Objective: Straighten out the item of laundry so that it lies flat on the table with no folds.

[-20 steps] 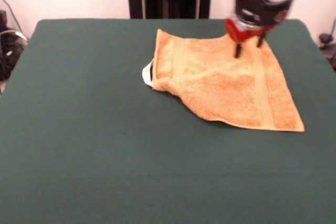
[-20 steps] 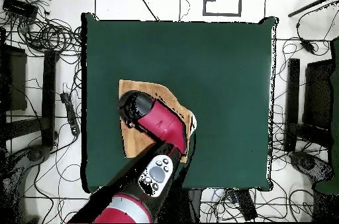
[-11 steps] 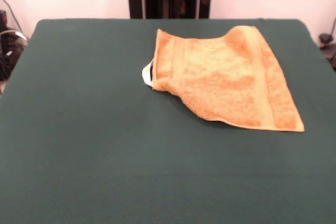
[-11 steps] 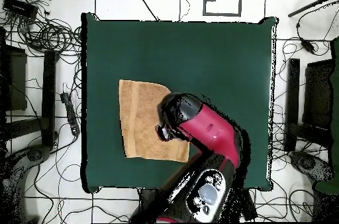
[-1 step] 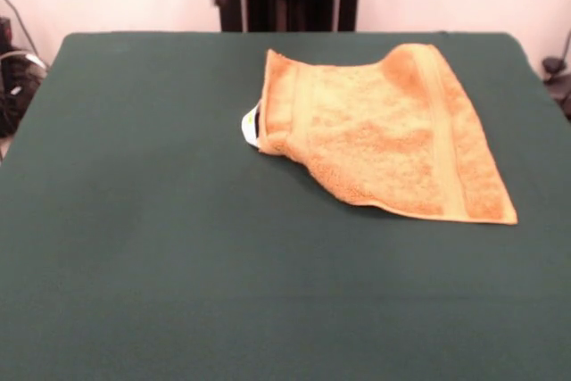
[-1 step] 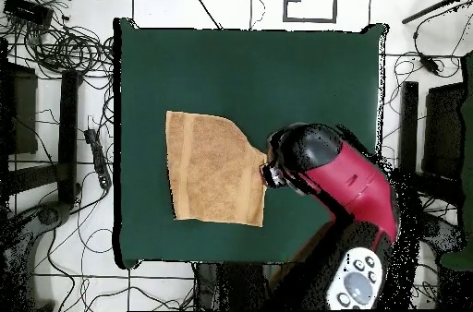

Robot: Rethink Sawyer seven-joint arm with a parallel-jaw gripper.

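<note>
Table (image 5: 161, 247): dark green cloth cover, filling most of the front view and the middle of the overhead view; cables strewn on the floor around it in the overhead view.
Towel (image 5: 384, 136): orange-tan terry, lying on the table toward its far right part in the front view, toward the left side in the overhead view (image 6: 211, 170); 1 corner folded in, leaving a slanted edge; 1 woven stripe band visible along the right end in the front view.
Tag (image 5: 251, 125): small, white, poking out at the towel's left edge.
Arm (image 6: 337, 184): red and black, over the table just beside the towel's edge in the overhead view; only a red sliver at the top edge in the front view.
Gripper: hidden beneath the arm's head; finger spread impossible to tell.
</note>
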